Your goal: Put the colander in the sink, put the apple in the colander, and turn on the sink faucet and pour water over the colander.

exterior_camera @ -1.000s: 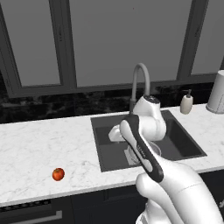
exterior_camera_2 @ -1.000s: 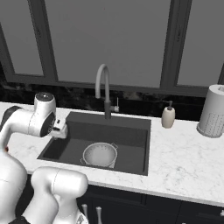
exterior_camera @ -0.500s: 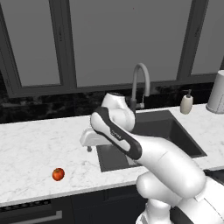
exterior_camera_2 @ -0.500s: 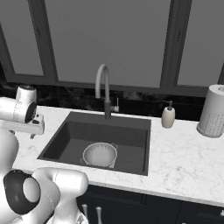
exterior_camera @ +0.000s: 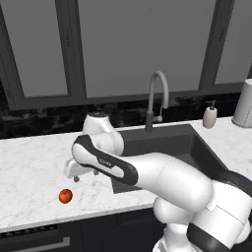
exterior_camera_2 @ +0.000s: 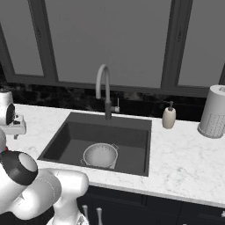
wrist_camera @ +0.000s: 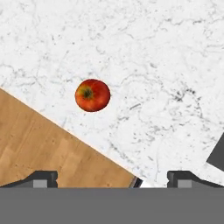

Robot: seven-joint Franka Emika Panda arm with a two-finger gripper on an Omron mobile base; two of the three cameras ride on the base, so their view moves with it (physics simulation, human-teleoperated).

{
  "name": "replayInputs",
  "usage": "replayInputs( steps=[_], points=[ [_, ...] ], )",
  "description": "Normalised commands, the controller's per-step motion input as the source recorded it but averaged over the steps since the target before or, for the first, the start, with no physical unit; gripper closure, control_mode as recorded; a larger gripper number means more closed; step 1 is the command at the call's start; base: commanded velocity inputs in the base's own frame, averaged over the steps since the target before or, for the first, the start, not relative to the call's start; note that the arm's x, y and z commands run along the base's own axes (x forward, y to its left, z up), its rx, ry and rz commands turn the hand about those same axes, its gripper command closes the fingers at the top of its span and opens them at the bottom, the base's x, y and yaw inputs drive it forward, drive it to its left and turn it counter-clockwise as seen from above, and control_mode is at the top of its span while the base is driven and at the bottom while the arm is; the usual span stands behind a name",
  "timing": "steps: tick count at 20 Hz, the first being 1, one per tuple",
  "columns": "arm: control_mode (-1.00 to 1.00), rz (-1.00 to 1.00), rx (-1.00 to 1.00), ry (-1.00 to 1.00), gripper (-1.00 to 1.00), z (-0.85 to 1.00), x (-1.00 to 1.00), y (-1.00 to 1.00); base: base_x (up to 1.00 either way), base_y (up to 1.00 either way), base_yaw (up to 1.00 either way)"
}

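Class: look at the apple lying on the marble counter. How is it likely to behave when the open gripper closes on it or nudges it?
The apple is round and glossy, so it will probably roll if nudged and may slip between the fingers. It looks firm, likely keeping its shape.

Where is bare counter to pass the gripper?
Bare white marble counter lies all round the small red-orange apple. Right of the dark sink, free up to the cream soap pump and white canister.
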Motion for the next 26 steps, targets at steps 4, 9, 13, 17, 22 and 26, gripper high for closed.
replayInputs(
  steps=[4,9,13,17,22,26],
  points=[
    [-1.00,0.00,-0.05,-0.23,-1.00,-0.19,-0.14,0.51,0.00,0.00,0.00],
    [-1.00,0.00,-0.01,-0.04,-1.00,-0.01,-0.01,0.51,0.00,0.00,0.00],
    [-1.00,0.00,0.00,0.00,-1.00,0.00,0.00,0.38,0.00,0.00,0.00],
    [-1.00,0.00,-0.02,0.00,-1.00,-0.02,0.04,0.12,0.00,0.00,0.00],
    [-1.00,0.00,-0.01,-0.05,-1.00,-0.19,0.01,0.01,0.00,0.00,0.00],
    [-1.00,0.00,0.00,-0.02,-1.00,-0.26,0.07,0.00,0.00,0.00,0.00]
  ],
)
